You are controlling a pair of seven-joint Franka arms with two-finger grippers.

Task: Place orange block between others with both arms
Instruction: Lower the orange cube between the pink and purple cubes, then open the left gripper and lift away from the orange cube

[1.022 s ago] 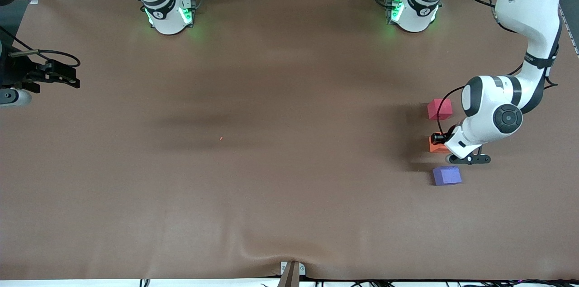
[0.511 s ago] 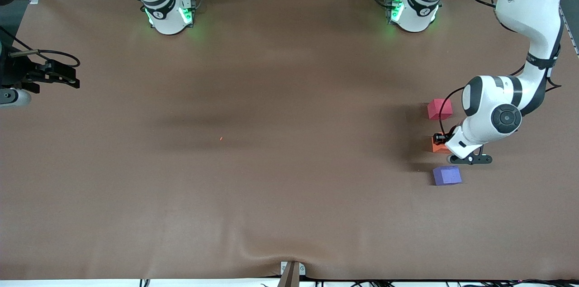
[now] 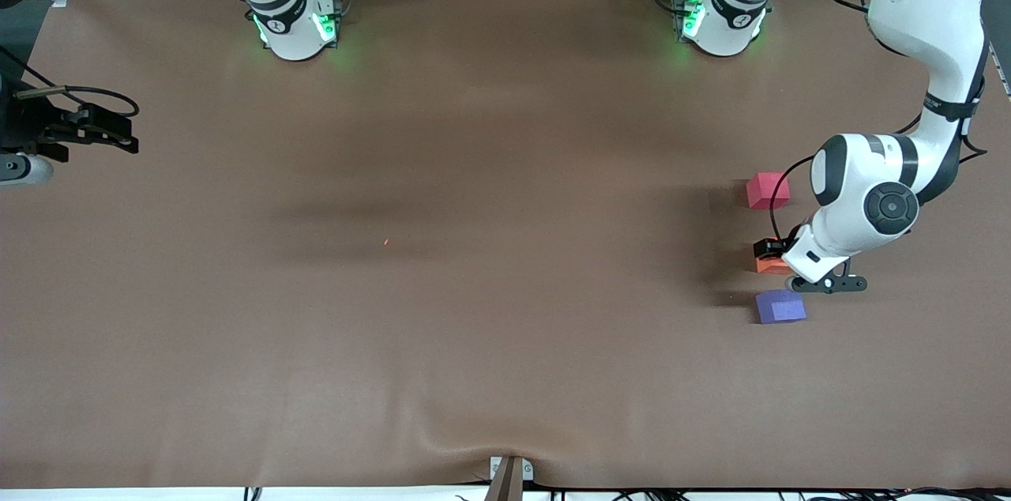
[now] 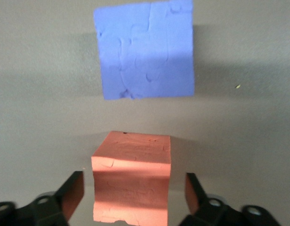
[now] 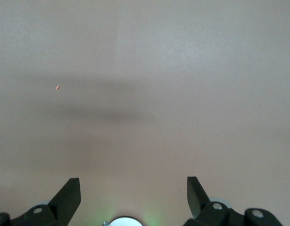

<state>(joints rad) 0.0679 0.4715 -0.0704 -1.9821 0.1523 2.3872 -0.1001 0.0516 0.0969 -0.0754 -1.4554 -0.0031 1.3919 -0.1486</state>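
The orange block [image 3: 766,265] [image 4: 131,181] rests on the brown table between the pinkish-red cube [image 3: 767,190] and the purple-blue cube [image 3: 780,306] [image 4: 145,49]; the purple-blue one lies nearest the front camera. My left gripper [image 3: 772,254] [image 4: 133,197] is low over the orange block and open. A gap shows between each finger and the block's sides. My right gripper [image 3: 110,133] [image 5: 134,197] waits raised over the right arm's end of the table, open and holding nothing.
A tiny orange speck [image 3: 386,242] [image 5: 57,87] lies on the table near its middle. The brown table cover [image 3: 474,327] bulges at a clamp [image 3: 509,473] on the edge nearest the front camera. The left arm's wrist [image 3: 869,193] hangs beside the cubes.
My left gripper has opened and let go of the orange block, which now sits on the table. The left wrist shifted slightly toward the front camera. The right arm has not moved.
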